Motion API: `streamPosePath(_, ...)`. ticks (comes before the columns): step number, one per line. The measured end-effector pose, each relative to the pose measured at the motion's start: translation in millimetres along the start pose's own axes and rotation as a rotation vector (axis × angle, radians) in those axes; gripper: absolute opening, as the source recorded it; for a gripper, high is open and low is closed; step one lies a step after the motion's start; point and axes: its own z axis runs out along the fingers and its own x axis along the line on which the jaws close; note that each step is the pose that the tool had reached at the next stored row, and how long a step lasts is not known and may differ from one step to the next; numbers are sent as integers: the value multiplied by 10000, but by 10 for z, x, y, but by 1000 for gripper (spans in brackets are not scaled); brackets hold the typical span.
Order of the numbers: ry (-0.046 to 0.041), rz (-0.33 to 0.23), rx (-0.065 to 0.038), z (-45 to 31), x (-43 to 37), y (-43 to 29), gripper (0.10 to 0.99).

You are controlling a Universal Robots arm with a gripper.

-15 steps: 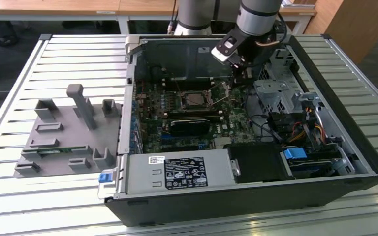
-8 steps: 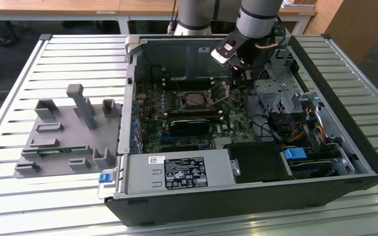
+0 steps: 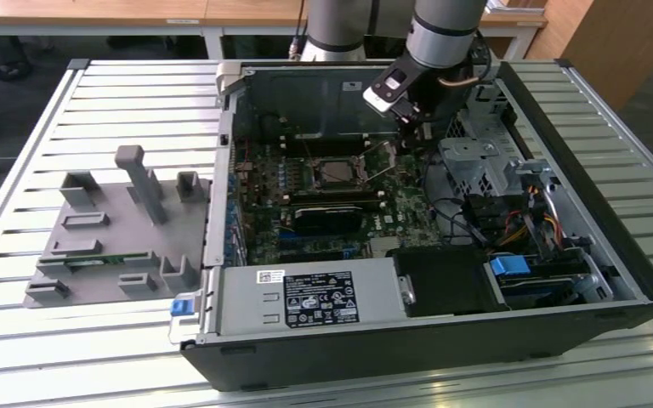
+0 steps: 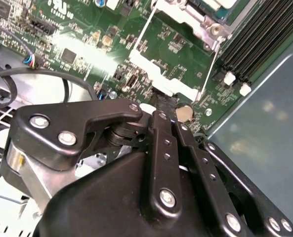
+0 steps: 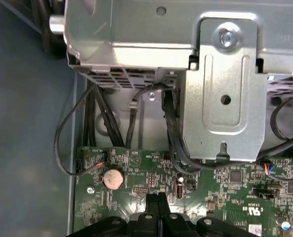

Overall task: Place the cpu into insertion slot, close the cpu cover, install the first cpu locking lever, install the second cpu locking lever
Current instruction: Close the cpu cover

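Exterior view: the cpu (image 3: pixel 336 172) lies in the slot (image 3: pixel 315 174) at the middle of the board (image 3: pixel 400 223), inside the open case (image 3: pixel 599 255). The gripper (image 3: pixel 415 134) reaches down just beside the slot, toward the exterior view's right. In both wrist views its fingers (image 5: pixel 153 200) are clenched together with nothing seen between them, near a coin battery (image 5: pixel 113 177). A thin lever (image 4: pixel 210 74) runs beside the silver cover (image 4: pixel 198 19).

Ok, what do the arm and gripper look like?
The arm is silver-grey tubing with dark joints, a white-and-black box at the wrist and a tan cable beside it. The gripper is matte black, built of jointed links dotted with silver screws.
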Motion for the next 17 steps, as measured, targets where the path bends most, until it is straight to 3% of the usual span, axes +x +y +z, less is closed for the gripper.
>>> streamPosePath(11,0,1,0,6,5,-205,106)
streamPosePath(17,0,1,0,6,7,-261,106)
